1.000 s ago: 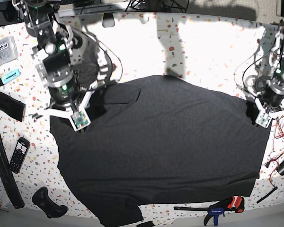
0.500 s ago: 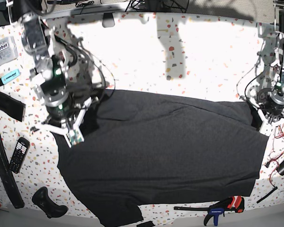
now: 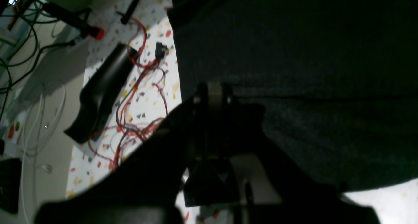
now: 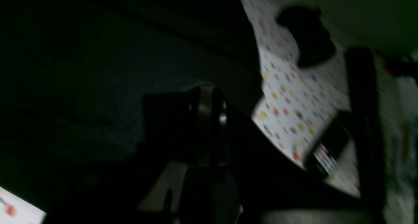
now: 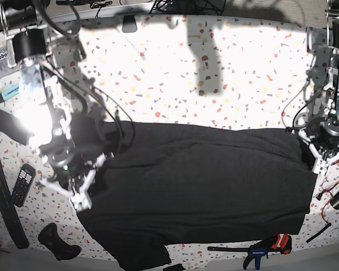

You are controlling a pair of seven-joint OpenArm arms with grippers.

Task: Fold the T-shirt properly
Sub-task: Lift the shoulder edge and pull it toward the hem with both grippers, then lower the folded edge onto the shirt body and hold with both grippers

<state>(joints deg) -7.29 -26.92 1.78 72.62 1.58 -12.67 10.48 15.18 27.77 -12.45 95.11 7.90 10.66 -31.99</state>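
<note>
Base view: big black T-shirt (image 5: pixel 198 180) lying across the low half of the speckled desk (image 5: pixel 175 73), from 9 o'clock over to 3 o'clock. Far edge now a straight line near the middle of the desk. One second back, much higher up, toward 12 o'clock. So: pulled down toward 6 o'clock, with a lot more bare desk showing up top.

Right claw (image 5: pixel 79 197) at 8 o'clock, pinched tight on the T-shirt edge. Left claw (image 5: pixel 319 161) at 3 o'clock, also pinched tight on the T-shirt edge. Both lower than a second ago, each with its corner of cloth carried along.

Left wrist view: claw tips pressed together, dark cloth (image 3: pixel 310 54) hanging around them, red wires (image 3: pixel 140 87) on the desk toward 9 o'clock. Right wrist view: very dark and blurry, tips close together on cloth, small black remote (image 4: pixel 326 149) off at 4 o'clock.

Meaning for the job, as a guess: first fold about half done, top half being laid over the bottom half. Still to do: bring the held edge down to the edge at 6 o'clock, then let go. Loose sleeve at 7 o'clock (image 5: pixel 141 257) sticking out, maybe messy later. Blue clamp (image 5: pixel 265 248) just beside the low edge, possibly in the way.
</note>
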